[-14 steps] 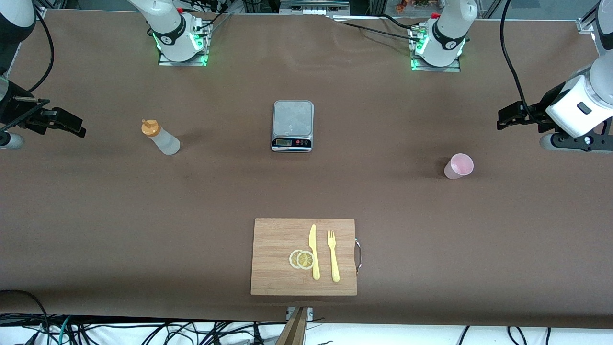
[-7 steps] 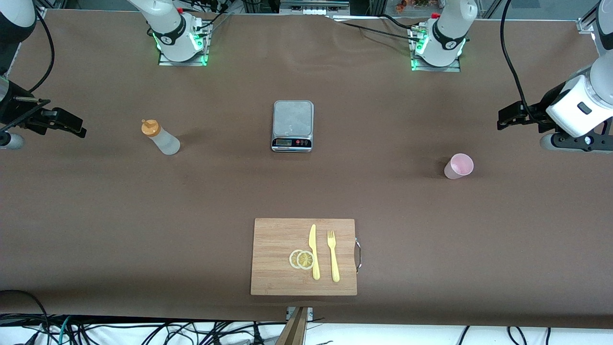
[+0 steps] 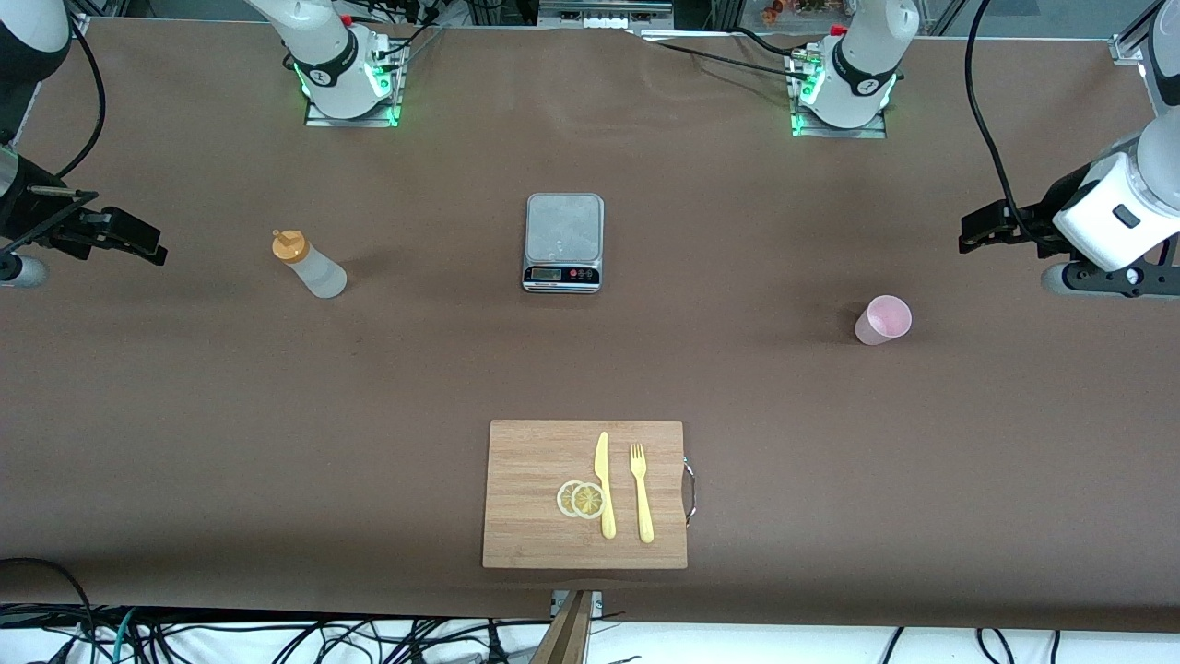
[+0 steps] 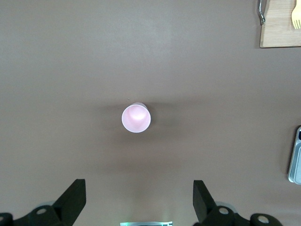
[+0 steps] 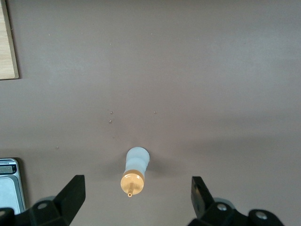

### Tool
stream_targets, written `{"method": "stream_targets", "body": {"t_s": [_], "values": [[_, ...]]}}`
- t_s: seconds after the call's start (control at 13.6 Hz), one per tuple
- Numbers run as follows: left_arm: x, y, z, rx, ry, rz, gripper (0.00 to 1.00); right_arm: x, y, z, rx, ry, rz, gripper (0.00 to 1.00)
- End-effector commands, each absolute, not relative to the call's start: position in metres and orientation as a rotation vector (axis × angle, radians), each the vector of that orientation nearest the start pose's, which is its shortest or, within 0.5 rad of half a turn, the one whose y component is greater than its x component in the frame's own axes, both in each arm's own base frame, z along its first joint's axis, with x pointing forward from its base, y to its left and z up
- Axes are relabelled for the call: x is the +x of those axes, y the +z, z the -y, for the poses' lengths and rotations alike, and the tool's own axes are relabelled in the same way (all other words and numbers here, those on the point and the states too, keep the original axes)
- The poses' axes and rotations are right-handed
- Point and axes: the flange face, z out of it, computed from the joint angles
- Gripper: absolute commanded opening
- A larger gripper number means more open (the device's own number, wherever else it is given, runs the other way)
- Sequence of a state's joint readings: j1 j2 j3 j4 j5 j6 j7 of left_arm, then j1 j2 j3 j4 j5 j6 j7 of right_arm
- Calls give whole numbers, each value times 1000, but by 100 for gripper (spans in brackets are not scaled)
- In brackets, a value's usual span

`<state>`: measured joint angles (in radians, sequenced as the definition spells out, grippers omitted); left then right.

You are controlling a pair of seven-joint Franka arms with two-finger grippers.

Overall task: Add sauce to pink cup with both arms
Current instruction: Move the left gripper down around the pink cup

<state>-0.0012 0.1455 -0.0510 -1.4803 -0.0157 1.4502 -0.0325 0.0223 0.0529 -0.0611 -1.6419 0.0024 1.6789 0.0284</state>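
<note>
The sauce bottle (image 3: 309, 267), whitish with an orange nozzle cap, stands upright toward the right arm's end of the table. My right gripper (image 3: 138, 242) hangs open over the table's edge at that end, apart from the bottle. In the right wrist view the bottle (image 5: 137, 162) shows between the wide-apart fingers of the right gripper (image 5: 137, 183), well below them. The pink cup (image 3: 883, 320) stands upright toward the left arm's end. My left gripper (image 3: 979, 227) is open over the table beside it, holding nothing. The left wrist view shows the cup (image 4: 136, 117) ahead of the left gripper (image 4: 138, 188).
A silver kitchen scale (image 3: 563, 242) sits mid-table, between bottle and cup. A wooden cutting board (image 3: 525, 461) lies nearer the front camera, carrying two lemon slices (image 3: 581, 499), a yellow knife (image 3: 604, 484) and a yellow fork (image 3: 641, 493).
The left arm's wrist has shifted slightly toward its own end of the table. The right arm, the bottle and the cup have not moved.
</note>
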Motion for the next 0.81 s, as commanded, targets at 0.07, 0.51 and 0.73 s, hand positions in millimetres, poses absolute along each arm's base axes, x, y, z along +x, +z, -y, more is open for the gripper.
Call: {"method": "stream_targets", "body": {"t_s": [0.07,0.51,0.73], "values": [[590,566,27,-3151,321,-26,100,575,573,20,-3126,12,-106,100],[601,472,-9,-3140,476,-43,100,576,573,20,-3126,9,-106,100],[593,401,-15,-3142,457,-55,100,575,573,20,-3127,12,-106,100]]}}
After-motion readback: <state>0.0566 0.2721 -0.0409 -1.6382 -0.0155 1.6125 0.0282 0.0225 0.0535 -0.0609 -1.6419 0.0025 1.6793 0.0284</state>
